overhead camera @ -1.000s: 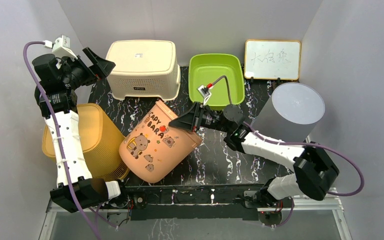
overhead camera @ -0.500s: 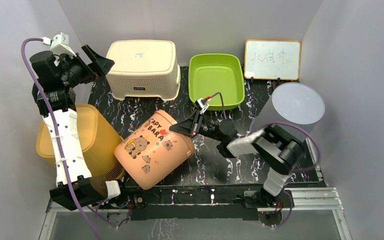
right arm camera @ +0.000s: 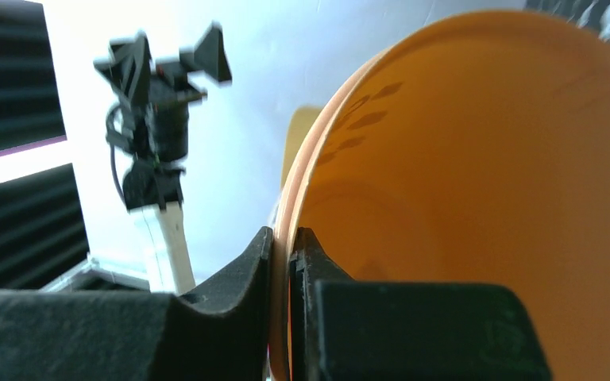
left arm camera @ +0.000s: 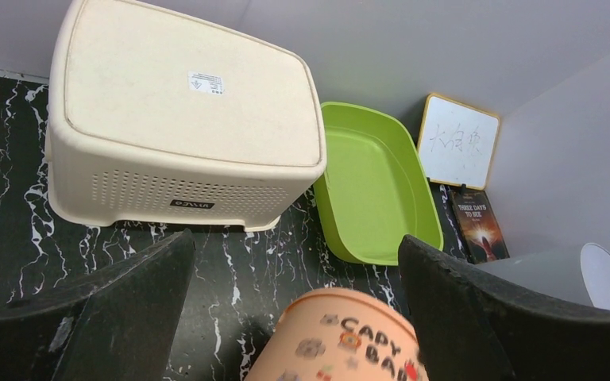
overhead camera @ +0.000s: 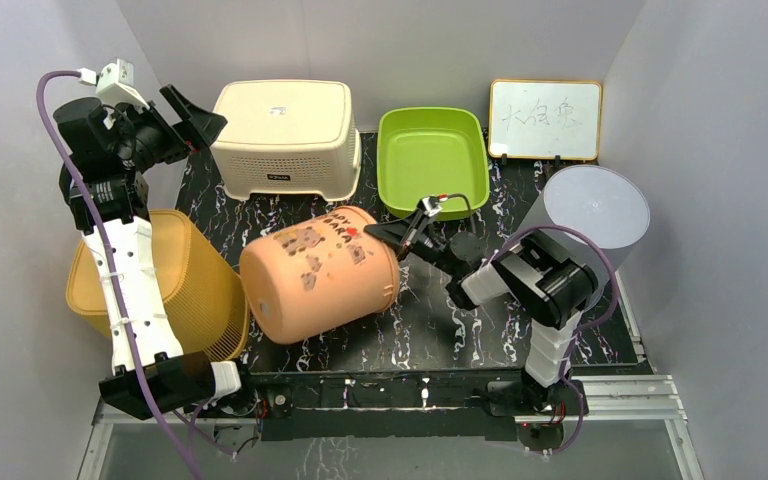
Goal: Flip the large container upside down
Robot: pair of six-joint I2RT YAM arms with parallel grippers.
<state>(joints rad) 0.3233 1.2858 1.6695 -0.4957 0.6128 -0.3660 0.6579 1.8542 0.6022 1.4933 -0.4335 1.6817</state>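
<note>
The large container [overhead camera: 315,272] is a peach bucket with a CAPY BARA print. It lies on its side in the middle of the table, base toward the front left, mouth toward the right. My right gripper [overhead camera: 388,236] is shut on its rim at the upper right. In the right wrist view the gripper [right arm camera: 286,242] pinches the thin rim, one finger inside the orange interior [right arm camera: 484,159] and one outside. My left gripper [overhead camera: 196,116] hangs open, high at the back left, holding nothing. In its wrist view the left gripper [left arm camera: 294,242] looks out across the table toward the back.
A yellow basket [overhead camera: 165,285] lies against the bucket's left side. An upturned cream basket [overhead camera: 285,135] and a green tray [overhead camera: 432,160] stand at the back. Also there are a whiteboard [overhead camera: 545,118] at the back right, a grey cylinder [overhead camera: 590,225] on the right and a book [left arm camera: 480,230].
The bucket has tipped over from a tilt onto its side, its print rolling to the top. My right gripper went with the rim and the arm folded in. The left arm hardly moved.
</note>
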